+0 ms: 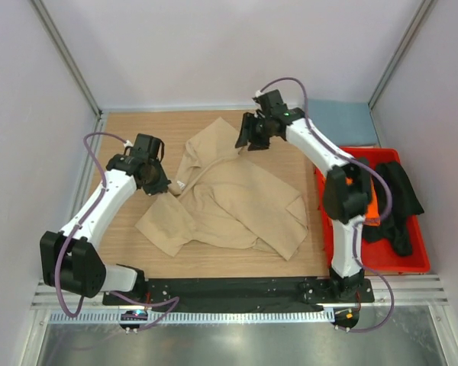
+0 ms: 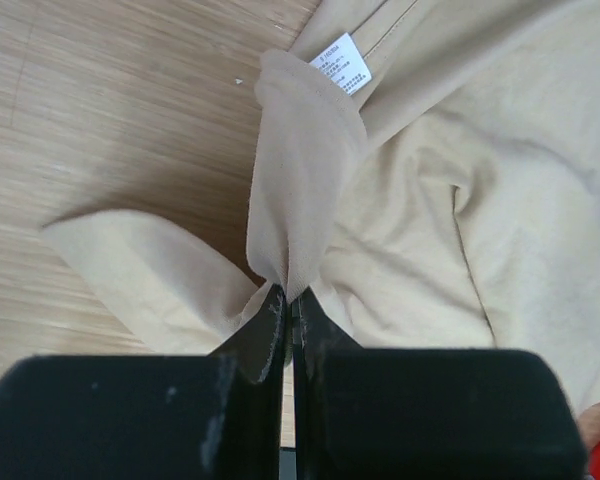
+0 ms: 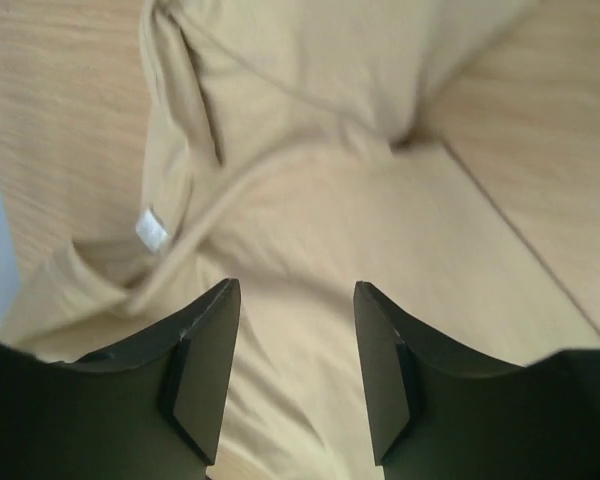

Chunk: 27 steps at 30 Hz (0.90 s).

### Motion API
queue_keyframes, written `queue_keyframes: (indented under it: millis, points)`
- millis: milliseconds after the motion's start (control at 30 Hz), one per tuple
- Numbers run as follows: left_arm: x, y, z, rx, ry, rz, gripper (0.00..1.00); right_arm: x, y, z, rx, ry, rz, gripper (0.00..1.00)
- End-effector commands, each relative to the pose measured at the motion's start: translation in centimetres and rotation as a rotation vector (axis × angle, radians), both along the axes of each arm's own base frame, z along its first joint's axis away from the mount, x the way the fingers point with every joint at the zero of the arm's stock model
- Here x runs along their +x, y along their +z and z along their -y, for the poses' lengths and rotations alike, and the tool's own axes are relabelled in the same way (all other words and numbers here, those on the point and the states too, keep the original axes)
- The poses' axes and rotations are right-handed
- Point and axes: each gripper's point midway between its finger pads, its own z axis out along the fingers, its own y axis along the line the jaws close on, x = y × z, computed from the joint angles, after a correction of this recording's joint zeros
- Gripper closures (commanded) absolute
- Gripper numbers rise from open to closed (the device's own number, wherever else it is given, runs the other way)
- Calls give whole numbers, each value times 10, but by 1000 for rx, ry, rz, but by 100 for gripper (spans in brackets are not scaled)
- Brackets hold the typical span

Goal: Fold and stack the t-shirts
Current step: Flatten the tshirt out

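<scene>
A tan-beige t-shirt (image 1: 229,202) lies crumpled on the wooden table. My left gripper (image 1: 159,185) is shut on a bunched fold of its left edge (image 2: 290,210), lifting it; a white label (image 2: 340,64) shows beyond. My right gripper (image 1: 246,137) is open and empty, hovering over the shirt's far part (image 3: 310,180). A black t-shirt (image 1: 397,202) and a bit of the orange t-shirt (image 1: 372,207) lie in the red bin. A slate blue-grey t-shirt (image 1: 343,122) lies flat at the table's back right.
The red plastic bin (image 1: 378,261) stands at the right edge of the table. Bare wood (image 1: 130,252) shows left and in front of the shirt. Grey walls enclose the table.
</scene>
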Motion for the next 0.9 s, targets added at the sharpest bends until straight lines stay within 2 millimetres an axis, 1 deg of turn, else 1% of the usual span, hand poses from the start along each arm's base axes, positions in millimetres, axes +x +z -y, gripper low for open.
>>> queue_keyframes:
  millis: [0, 33, 67, 100, 133, 167, 200, 233, 267, 300, 333, 367, 433, 467, 533, 600, 633, 667, 700, 733, 767, 800, 833, 867]
  points:
    - [9, 12, 8, -49, -4, 40, 100, -83, 27, 46, -205, 104, 33, 43]
    - [4, 4, 10, -64, 10, 20, 100, -113, 19, 65, -247, 108, 13, 41]
    - [3, 1, 13, -82, 13, 17, 100, -130, 19, 72, -262, 121, 16, 41]
    - [5, 1, 21, -126, -2, 32, 100, -145, 15, 80, -280, 130, 12, 40]
    - [3, -5, 22, -137, -1, 23, 100, -160, 9, 89, -292, 131, -2, 37]
    - [3, -8, 29, -168, -11, 12, 100, -187, 2, 103, -301, 134, -15, 35]
    - [6, -7, 38, -210, -33, 18, 100, -200, -4, 108, -300, 132, -32, 35]
    - [9, -9, 42, -225, -42, 12, 100, -212, -10, 113, -298, 133, -41, 34]
    - [13, -7, 45, -237, -52, 16, 100, -231, -27, 121, -299, 133, -68, 35]
    - [16, -15, 48, -240, -53, -7, 100, -241, -34, 124, -304, 130, -82, 34]
    - [20, -18, 48, -239, -54, -10, 100, -248, -41, 127, -305, 117, -105, 35]
    - [23, -20, 49, -237, -53, -14, 100, -257, -56, 133, -323, 111, -130, 37]
    - [32, -27, 48, -212, -52, -26, 100, -264, -63, 134, -319, 90, -144, 44]
    - [36, -30, 46, -203, -47, -28, 100, -267, -69, 133, -314, 88, -151, 50]
    - [45, -38, 44, -189, -34, -43, 100, -274, -75, 127, -307, 101, -162, 54]
    - [56, -39, 38, -198, -8, -40, 100, -279, -81, 122, -319, 112, -189, 54]
    - [59, -45, 36, -198, 6, -61, 100, -281, -82, 121, -331, 118, -187, 52]
    - [63, -46, 32, -204, 20, -61, 100, -287, -82, 116, -346, 141, -187, 47]
    - [66, -47, 30, -205, 25, -65, 100, -286, -84, 117, -368, 139, -177, 43]
    - [70, -47, 29, -202, 22, -68, 84, -287, -84, 117, -378, 139, -174, 39]
    - [71, -48, 25, -193, 29, -75, 70, -290, -85, 116, -391, 148, -173, 33]
    - [66, -49, 21, -181, 33, -97, 60, -291, -86, 118, -403, 142, -173, 33]
    - [66, -47, 20, -173, 34, -97, 52, -290, -87, 120, -418, 137, -170, 33]
    - [62, -41, 19, -173, 29, -87, 36, -292, -90, 124, -440, 134, -178, 33]
